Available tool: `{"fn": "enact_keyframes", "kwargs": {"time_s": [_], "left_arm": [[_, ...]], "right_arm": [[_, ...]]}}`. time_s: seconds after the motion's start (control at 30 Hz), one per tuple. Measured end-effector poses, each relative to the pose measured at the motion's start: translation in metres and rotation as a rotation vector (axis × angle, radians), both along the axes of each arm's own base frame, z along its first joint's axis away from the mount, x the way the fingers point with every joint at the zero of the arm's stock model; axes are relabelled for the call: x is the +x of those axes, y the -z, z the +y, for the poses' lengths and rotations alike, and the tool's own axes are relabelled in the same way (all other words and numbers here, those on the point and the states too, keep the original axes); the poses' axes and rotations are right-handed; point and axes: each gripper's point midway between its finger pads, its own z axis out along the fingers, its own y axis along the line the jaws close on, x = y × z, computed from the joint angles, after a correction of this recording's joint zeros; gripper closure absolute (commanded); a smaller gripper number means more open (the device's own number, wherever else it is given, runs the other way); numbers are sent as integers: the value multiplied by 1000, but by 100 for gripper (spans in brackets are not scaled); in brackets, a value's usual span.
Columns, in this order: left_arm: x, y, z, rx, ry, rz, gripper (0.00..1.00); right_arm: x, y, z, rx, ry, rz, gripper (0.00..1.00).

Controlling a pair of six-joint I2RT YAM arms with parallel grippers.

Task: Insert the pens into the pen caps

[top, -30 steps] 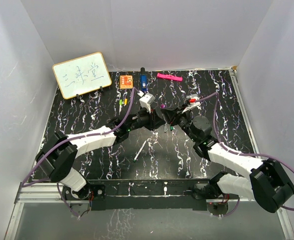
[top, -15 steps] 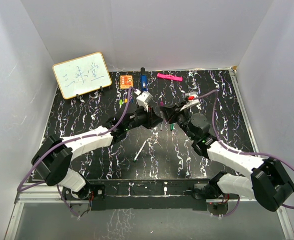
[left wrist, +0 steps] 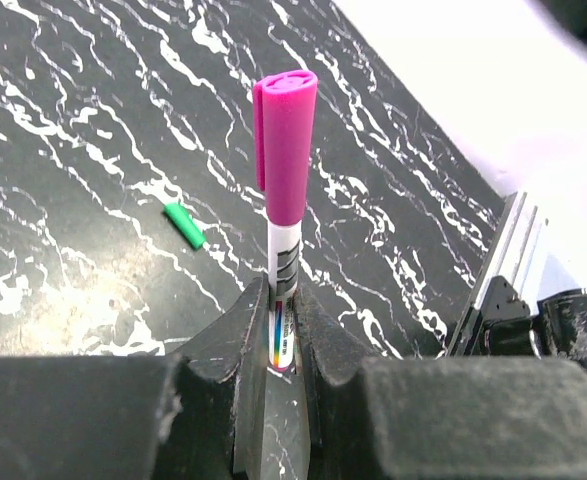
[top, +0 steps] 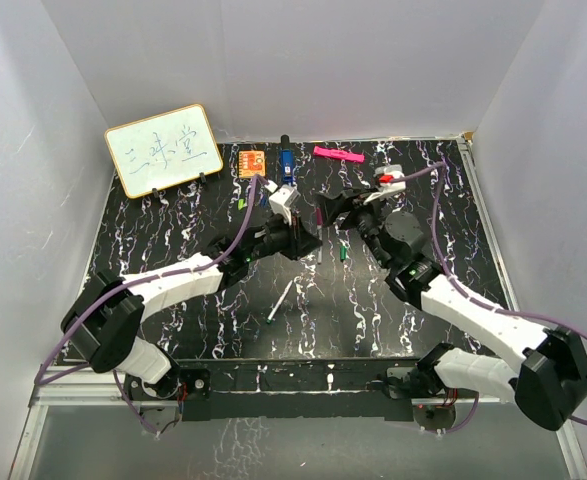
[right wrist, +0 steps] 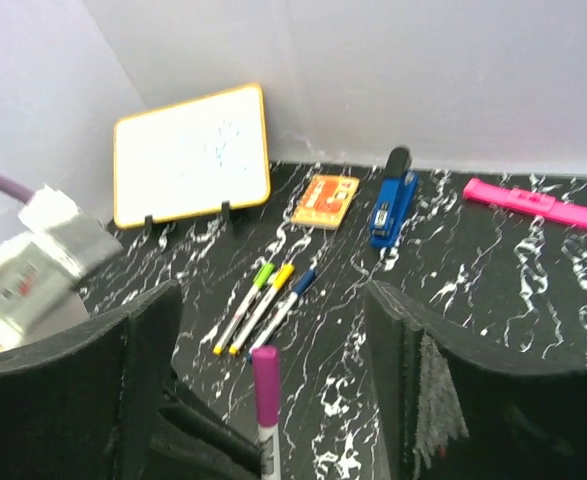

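The black, white-veined bench top (top: 173, 215) is sitting inside plain white walls (top: 373, 60), and an aluminium rail (top: 58, 388) is running along the near edge by the arm bases. Along the far edge a whiteboard (top: 163, 150) is leaning in the left corner, with an orange block (top: 252, 162), a blue stapler (top: 286, 160) and a pink bar (top: 337, 154) lining up beside it.

Mid-bench, the left gripper (left wrist: 281, 295) is clamping a white pen (left wrist: 283, 250) by its barrel, holding it upright with a magenta cap (left wrist: 284, 140) sitting on its tip. The right gripper (right wrist: 271, 335) is hovering beside it, jaws spread wide either side of that cap and touching nothing.

A green cap (left wrist: 184, 224) is lying loose close by. Another pen (top: 281, 300) is resting toward the near edge, and three capped pens (right wrist: 263, 305) are lying toward the far left. The widest open marble is showing along the right edge.
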Motion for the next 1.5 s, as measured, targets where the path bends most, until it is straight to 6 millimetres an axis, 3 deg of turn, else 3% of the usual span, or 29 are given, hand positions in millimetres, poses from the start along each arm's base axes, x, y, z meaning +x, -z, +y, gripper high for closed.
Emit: {"fn": "enact_keyframes", "kwargs": {"time_s": [0.1,0.17,0.23,0.4,0.63,0.87,1.13,1.5], "left_arm": [[-6,10,3,17,8,21,100],[-10,12,4,18,24,27,100],[-14,11,2,5,49,23,100],[-31,1,-5,-49,153,4,100],[-46,-12,-12,-95,259,-13,100],[-46,-20,-11,-123,287,-17,100],[-39,-45,-4,-235,299,-27,100],[-41,-56,0,-317,330,-1,100]], "right_arm": [[-4,-18,-10,20,30,-45,30],[-6,-30,-16,32,48,-73,45],[-6,-38,-18,36,58,-88,52],[-5,-33,-17,30,39,-66,61],[-10,-6,-4,-17,-62,24,56],[-23,2,8,-20,-161,61,52],[-36,-1,13,13,-246,67,62],[-44,-3,22,70,-340,78,70]]}}
